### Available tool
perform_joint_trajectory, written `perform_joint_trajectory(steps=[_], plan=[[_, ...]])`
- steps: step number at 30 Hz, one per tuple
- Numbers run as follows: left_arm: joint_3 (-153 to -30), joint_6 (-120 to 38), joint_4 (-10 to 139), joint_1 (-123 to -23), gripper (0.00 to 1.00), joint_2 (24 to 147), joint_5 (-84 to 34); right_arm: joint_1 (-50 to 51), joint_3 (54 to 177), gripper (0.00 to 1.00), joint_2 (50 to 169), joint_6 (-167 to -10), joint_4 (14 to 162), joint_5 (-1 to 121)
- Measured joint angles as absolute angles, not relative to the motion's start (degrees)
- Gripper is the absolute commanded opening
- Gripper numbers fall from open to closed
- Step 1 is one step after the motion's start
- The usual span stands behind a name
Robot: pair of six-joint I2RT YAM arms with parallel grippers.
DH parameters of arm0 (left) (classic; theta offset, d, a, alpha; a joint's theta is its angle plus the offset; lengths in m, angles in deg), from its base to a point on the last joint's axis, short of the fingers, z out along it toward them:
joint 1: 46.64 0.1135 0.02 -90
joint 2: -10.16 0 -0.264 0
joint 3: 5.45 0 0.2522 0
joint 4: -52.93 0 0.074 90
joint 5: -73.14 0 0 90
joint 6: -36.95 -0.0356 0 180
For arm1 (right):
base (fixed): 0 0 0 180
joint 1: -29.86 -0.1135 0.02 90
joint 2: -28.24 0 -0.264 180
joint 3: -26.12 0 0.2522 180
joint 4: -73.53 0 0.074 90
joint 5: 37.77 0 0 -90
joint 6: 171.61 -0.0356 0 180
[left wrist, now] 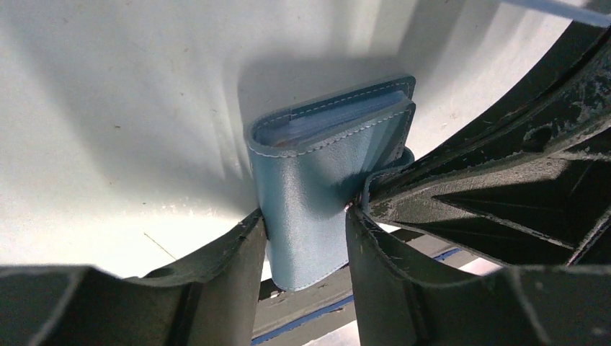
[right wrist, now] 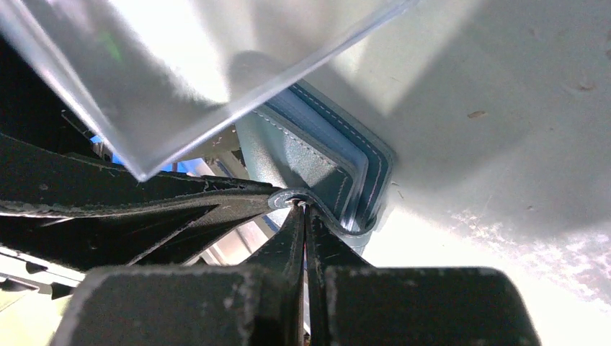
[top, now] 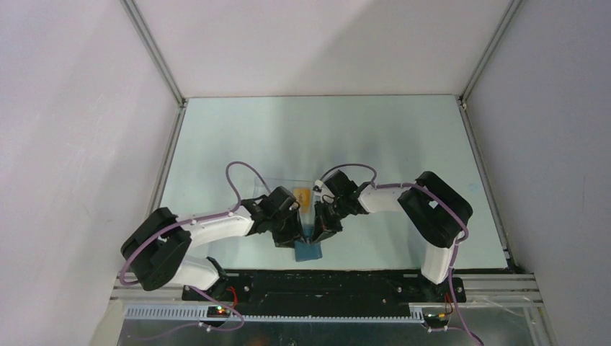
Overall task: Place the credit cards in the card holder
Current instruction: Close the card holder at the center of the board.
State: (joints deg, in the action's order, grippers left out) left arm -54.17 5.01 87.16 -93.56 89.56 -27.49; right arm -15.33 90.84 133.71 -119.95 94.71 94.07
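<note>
The card holder (top: 308, 251), a folded blue wallet, is near the table's front edge between both arms. In the left wrist view the card holder (left wrist: 317, 166) stands on edge, and my left gripper (left wrist: 304, 216) is partly open around its lower part, a finger against each side. My right gripper (right wrist: 302, 209) is shut, pinching a thin curled flap edge of the card holder (right wrist: 302, 155). From above, the left gripper (top: 292, 234) and right gripper (top: 322, 229) meet over it. One orange credit card (top: 302, 196) lies just behind them.
A clear plastic sheet (top: 281, 189) lies behind the grippers under the orange card, and its corner (right wrist: 180, 72) hangs over the wallet in the right wrist view. The right arm's fingers (left wrist: 468, 166) crowd the left wrist view. White walls enclose the table (top: 403, 144).
</note>
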Motion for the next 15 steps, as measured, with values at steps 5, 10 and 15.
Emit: perform_joint_trajectory(steps=[5,10,15], plan=[[-52.0,5.8,85.2,-93.0,0.61,87.2,-27.3,-16.4,92.6,0.0,133.4,-119.9,98.3,91.1],[-49.9,6.5,83.2,-91.7,0.62,84.6,-27.4,-17.8,94.9,0.0,133.5,-119.1,102.3,88.1],[-49.8,6.4,81.5,-90.6,0.61,84.9,-27.2,-20.1,97.9,0.0,134.2,-118.1,106.3,84.2]])
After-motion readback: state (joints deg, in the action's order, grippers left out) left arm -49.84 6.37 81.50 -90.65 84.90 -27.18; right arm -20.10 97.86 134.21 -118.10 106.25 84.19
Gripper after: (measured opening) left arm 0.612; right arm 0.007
